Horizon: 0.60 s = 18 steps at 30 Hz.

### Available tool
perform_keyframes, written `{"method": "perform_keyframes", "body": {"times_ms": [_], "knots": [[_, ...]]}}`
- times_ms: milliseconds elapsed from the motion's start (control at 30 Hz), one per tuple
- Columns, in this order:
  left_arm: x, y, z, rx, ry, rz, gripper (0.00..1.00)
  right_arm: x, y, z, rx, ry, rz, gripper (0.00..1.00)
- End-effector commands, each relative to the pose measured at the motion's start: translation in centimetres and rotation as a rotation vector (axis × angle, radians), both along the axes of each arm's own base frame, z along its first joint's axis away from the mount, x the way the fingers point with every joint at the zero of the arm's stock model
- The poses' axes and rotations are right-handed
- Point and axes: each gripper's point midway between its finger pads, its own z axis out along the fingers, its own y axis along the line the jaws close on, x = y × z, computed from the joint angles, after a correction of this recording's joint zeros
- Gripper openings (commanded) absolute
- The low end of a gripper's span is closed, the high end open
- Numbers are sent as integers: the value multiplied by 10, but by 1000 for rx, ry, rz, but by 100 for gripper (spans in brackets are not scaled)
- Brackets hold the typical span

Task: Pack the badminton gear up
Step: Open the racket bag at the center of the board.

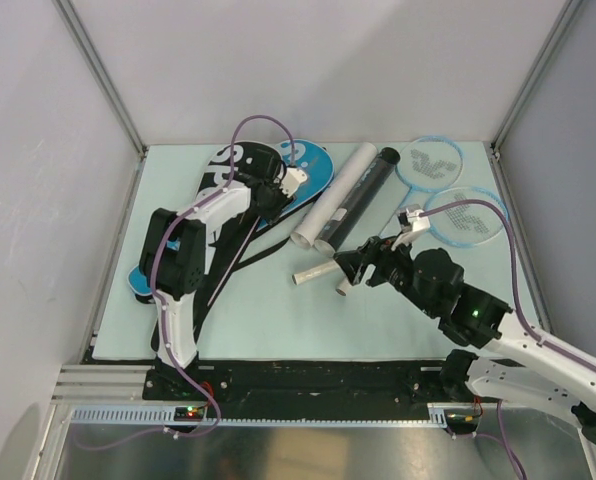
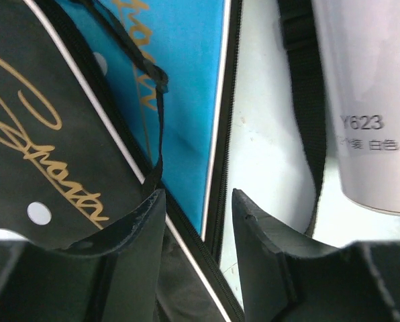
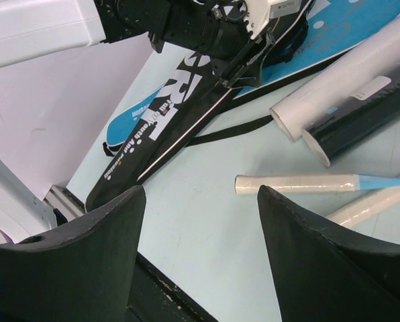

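Blocking much of the black racket cover [image 3: 161, 124], the left pincer [image 2: 196, 198] is straddling its zipper edge [image 2: 221, 154], half-open; the right pincer [image 3: 201, 194] is gaping empty, a racket handle [image 3: 294, 182] at three o'clock.

A long black cover [image 3: 153, 127] with white lettering lies slanted at the left, across a blue cover [image 1: 316, 165] whose rounded head points to the far side. Just right of them, a white tube [image 1: 340, 190] and a black tube [image 1: 366, 190] lie side by side, touching, with their open ends toward the near side. The far racket [image 1: 430, 162] and the near racket [image 1: 465, 217], light-blue rimmed, lie flat at the far right. Their white handles reach toward the tubes' open ends.
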Motion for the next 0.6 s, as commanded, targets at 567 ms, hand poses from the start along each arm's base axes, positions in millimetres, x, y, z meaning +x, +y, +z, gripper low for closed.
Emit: {"method": "perform_keyframes", "body": {"times_ms": [567], "knots": [[-34,1,-20,86,51,-200,53,-2,-50,21,0,-89,-99,78]]}}
